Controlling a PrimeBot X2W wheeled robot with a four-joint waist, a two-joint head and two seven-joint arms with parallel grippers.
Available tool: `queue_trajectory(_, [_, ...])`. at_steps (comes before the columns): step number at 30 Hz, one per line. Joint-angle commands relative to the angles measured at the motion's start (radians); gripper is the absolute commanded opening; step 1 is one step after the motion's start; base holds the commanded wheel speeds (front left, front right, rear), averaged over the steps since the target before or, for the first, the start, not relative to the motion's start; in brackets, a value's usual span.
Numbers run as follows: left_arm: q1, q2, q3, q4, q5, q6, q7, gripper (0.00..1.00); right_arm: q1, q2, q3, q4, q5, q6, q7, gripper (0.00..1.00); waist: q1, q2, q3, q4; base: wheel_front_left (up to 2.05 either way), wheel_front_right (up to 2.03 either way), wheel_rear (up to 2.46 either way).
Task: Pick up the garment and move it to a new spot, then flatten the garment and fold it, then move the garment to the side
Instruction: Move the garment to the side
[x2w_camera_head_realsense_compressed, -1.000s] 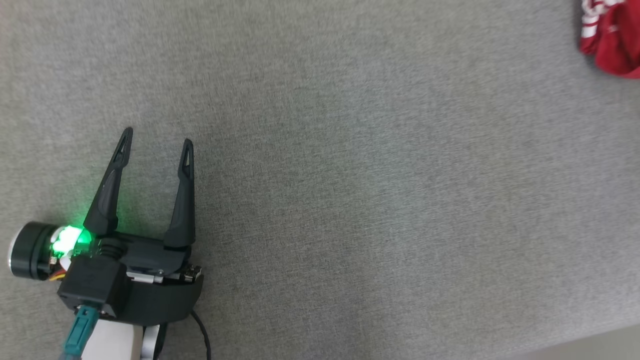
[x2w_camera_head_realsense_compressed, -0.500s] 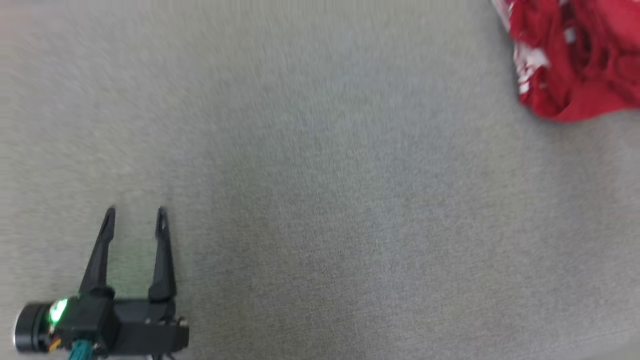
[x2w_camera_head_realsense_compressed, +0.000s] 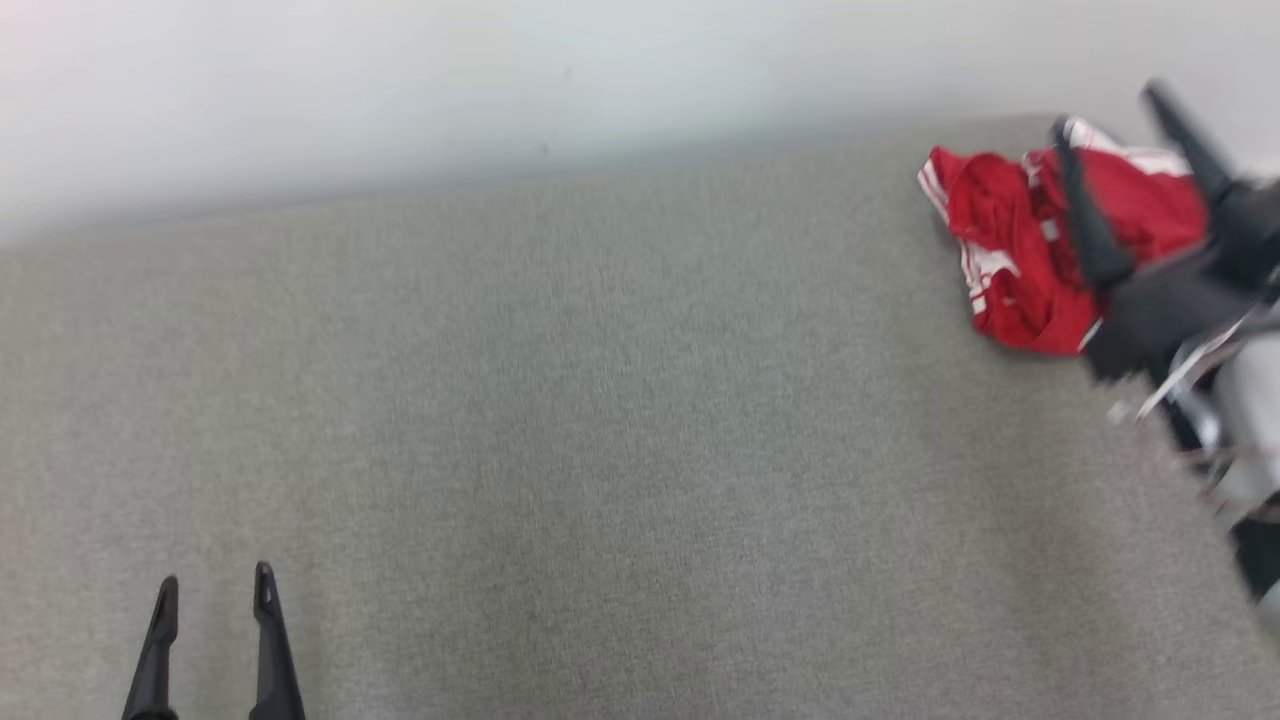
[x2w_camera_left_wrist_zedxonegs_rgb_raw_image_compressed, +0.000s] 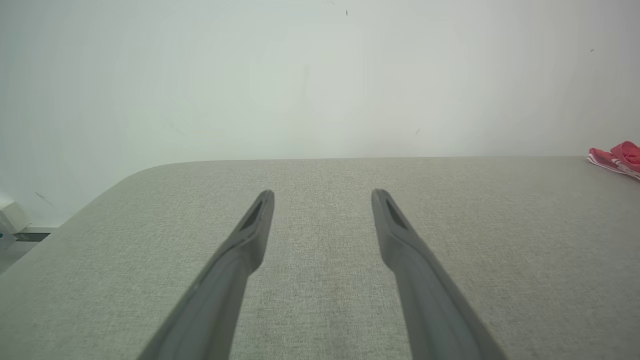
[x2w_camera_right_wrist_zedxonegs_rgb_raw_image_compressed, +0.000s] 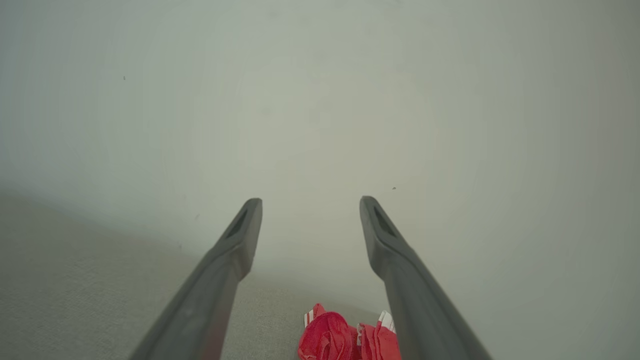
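Wide grey surface (x2w_camera_head_realsense_compressed: 600, 450). A crumpled red garment (x2w_camera_head_realsense_compressed: 1000, 260) with white stripes lies upper right. The right jaws hang above it, wide open, empty; they point at the wall and should tip down to reach a thick fold. The left jaws, lower left, open, empty.

Left tool (x2w_camera_left_wrist_zedxonegs_rgb_raw_image_compressed: 322, 194), tips apart, above grey surface (x2w_camera_left_wrist_zedxonegs_rgb_raw_image_compressed: 525, 235)

View tilted upward, right end effector (x2w_camera_head_realsense_compressed: 1105, 107) now arrived above the red garment (x2w_camera_head_realsense_compressed: 1000, 250)

The garment (x2w_camera_head_realsense_compressed: 1000, 260) lies on the table (x2w_camera_head_realsense_compressed: 600, 450), seemingly at its far right.
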Motion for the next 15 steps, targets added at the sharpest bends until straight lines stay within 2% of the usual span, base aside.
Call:
queue_trajectory(1, [0.020,-0.004,0.009,-0.004,-0.004,0.003,-0.002,1.00,0.058,0.025,-0.025,-0.030,-0.015,-0.003,-0.004,1.00,0.0003,0.0001,-0.071,-0.002,0.00,0.00,0.00])
queue_trajectory(9, [0.027,-0.021,0.003,0.005,0.004,-0.011,-0.002,1.00,0.364,0.179,-0.210,-0.205,-0.088,-0.003,-0.004,1.00,0.0003,0.0001,-0.097,-0.003,0.00,0.00,0.00])
queue_trajectory(14, [0.007,-0.029,-0.016,0.024,0.013,-0.026,-0.002,1.00,0.506,0.278,-0.327,-0.280,-0.134,-0.003,-0.004,1.00,0.0003,0.0001,-0.109,0.005,0.00,0.00,0.00])
queue_trajectory(15, [0.007,-0.029,-0.016,0.024,0.013,-0.026,-0.002,1.00,0.506,0.278,-0.327,-0.280,-0.134,-0.003,-0.004,1.00,0.0003,0.0001,-0.109,0.005,0.00,0.00,0.00])
